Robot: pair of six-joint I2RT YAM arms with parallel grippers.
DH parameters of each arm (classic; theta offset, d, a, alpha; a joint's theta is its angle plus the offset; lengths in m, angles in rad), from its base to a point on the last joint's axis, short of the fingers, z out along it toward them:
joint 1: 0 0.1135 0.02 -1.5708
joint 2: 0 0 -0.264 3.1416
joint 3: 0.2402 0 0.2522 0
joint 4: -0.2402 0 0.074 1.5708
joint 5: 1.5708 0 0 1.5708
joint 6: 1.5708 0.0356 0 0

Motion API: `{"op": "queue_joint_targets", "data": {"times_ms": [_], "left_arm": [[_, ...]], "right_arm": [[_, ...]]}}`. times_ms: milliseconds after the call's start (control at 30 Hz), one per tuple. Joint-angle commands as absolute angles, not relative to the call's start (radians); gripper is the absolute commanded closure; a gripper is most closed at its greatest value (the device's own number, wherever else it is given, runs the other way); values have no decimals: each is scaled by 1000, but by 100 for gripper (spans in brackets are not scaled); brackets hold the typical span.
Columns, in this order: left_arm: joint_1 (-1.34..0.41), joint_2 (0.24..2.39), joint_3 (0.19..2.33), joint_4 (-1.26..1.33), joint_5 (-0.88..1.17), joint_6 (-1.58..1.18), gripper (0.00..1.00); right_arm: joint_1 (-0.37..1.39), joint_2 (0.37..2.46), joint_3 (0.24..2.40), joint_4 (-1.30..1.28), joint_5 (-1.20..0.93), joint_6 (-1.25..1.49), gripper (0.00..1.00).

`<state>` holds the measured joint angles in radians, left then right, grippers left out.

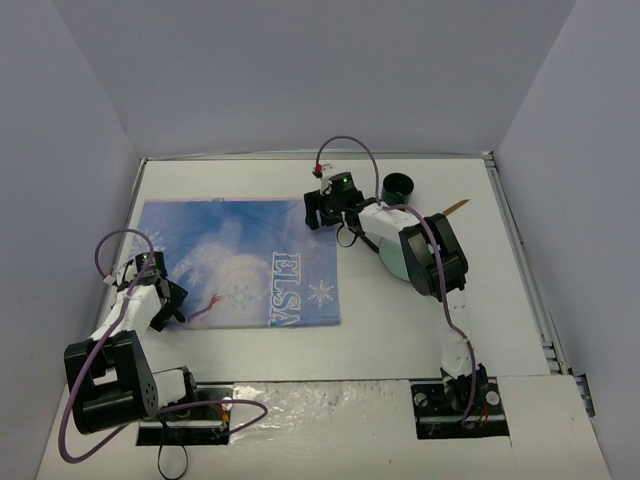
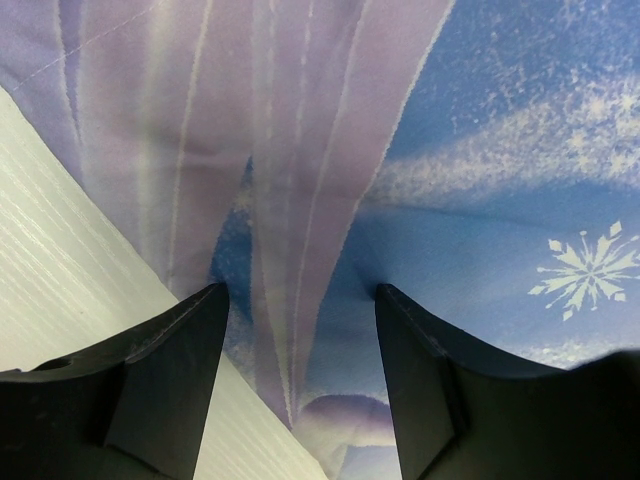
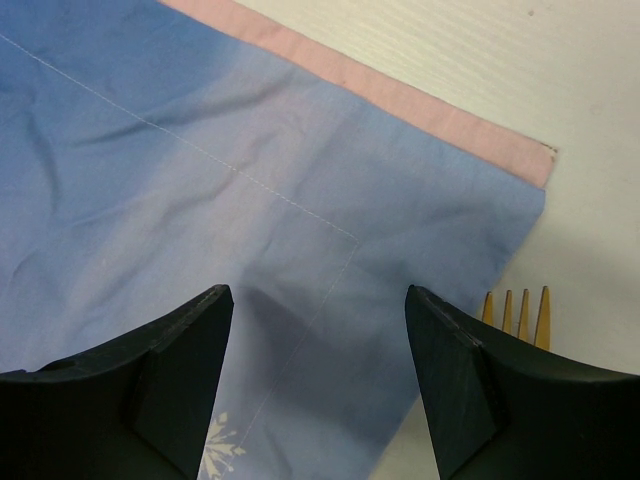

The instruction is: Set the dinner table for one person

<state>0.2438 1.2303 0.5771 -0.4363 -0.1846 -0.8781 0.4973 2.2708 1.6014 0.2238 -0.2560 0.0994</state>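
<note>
The white dinner table [image 1: 400, 330] carries a blue snowflake "ELSA" placemat [image 1: 240, 262] lying flat on its left half. My left gripper [image 1: 160, 305] is partly closed, low over the mat's near left edge; in the left wrist view [image 2: 300, 295] it straddles a creased purple-blue part of the mat [image 2: 480, 150] beside bare table [image 2: 60, 260]. My right gripper [image 1: 325, 212] is open and empty over the mat's far right corner; in the right wrist view [image 3: 318, 295] the mat [image 3: 200, 180] with its pink hem lies below it.
A dark green cup [image 1: 399, 188] stands at the back, right of the right gripper. A pale plate [image 1: 392, 258] lies partly under the right arm. A yellow utensil end [image 1: 456, 208] shows beyond it. Yellow fork tines [image 3: 515, 305] lie beside the mat's corner.
</note>
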Motion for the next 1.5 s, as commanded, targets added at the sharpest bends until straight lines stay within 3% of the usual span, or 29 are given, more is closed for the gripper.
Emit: {"op": "queue_joint_targets", "data": {"times_ms": [0,400,800,1467], "left_arm": [[257,1253,523,-478,-172,-907,44],[258,1246,526,-454,-142,-902,44],[258,1255,514,-437,-130,-911,44],[261,1270,511,-459,-135,-917,44]], "right_arm": [[479,2261,1646,215,-219,80,33],[561,2161,1769,201,-345,71,33],[698,2295,1842,245,-436,169,33],[570,2437,1844,297,-438,189,33]]}}
